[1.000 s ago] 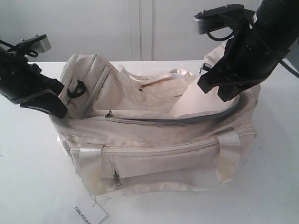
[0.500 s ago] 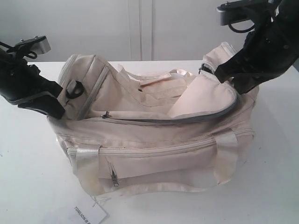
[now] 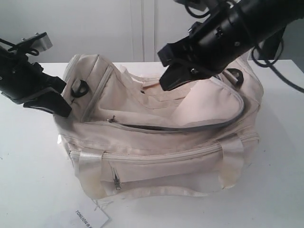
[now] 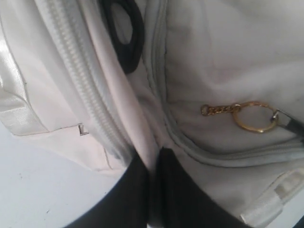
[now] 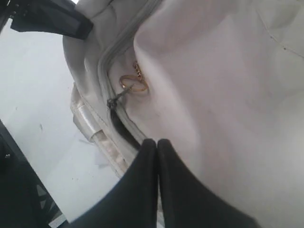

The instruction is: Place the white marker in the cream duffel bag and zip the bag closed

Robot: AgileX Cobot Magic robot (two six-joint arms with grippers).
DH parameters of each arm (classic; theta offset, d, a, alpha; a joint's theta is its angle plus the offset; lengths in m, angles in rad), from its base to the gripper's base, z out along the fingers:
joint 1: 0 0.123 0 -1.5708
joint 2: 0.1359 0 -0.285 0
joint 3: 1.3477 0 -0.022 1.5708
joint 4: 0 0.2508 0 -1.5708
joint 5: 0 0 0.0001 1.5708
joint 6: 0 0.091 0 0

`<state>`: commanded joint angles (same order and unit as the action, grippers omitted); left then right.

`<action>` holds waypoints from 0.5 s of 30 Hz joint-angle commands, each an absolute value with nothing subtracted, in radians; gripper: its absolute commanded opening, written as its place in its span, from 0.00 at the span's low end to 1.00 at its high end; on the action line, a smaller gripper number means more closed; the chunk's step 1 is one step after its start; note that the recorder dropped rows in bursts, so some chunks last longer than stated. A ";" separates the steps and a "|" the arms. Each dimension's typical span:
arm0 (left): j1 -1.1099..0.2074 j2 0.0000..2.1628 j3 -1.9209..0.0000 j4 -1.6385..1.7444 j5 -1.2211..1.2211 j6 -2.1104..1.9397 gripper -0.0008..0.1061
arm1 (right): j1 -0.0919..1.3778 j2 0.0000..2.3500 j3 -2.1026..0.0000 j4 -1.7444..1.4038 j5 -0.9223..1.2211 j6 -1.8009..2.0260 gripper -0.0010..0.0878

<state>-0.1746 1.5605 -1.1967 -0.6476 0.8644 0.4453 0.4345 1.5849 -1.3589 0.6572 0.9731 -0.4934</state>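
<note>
Both arms wear black, slightly glossy casings with angular edges. The left arm (image 3: 23, 78) carries a small silver-grey rectangular block (image 3: 40, 42) on top, with thin black cables (image 3: 9, 45) beside it. The right arm (image 3: 247, 23) looks bulkier and trails a looping black cable (image 3: 288, 83). The left pincer (image 4: 152, 156) and right pincer (image 5: 156, 141) each have two smooth, tapering black fingers.
</note>
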 joint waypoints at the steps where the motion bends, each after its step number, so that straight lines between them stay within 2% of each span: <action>1: -0.175 1.560 -1.197 -0.692 0.864 0.470 0.01 | 0.456 1.608 -1.359 0.657 0.951 -0.493 0.14; 4: -0.175 1.560 -1.197 -0.820 0.864 0.548 0.01 | 0.501 1.663 -1.359 0.675 0.934 -0.493 0.27; 11: -0.175 1.560 -1.197 -0.890 0.866 0.584 0.01 | 0.519 1.703 -1.359 0.681 0.937 -0.422 0.37; 15: -0.175 1.560 -1.197 -0.890 0.866 0.592 0.01 | 0.519 1.702 -1.359 0.685 0.937 -0.415 0.37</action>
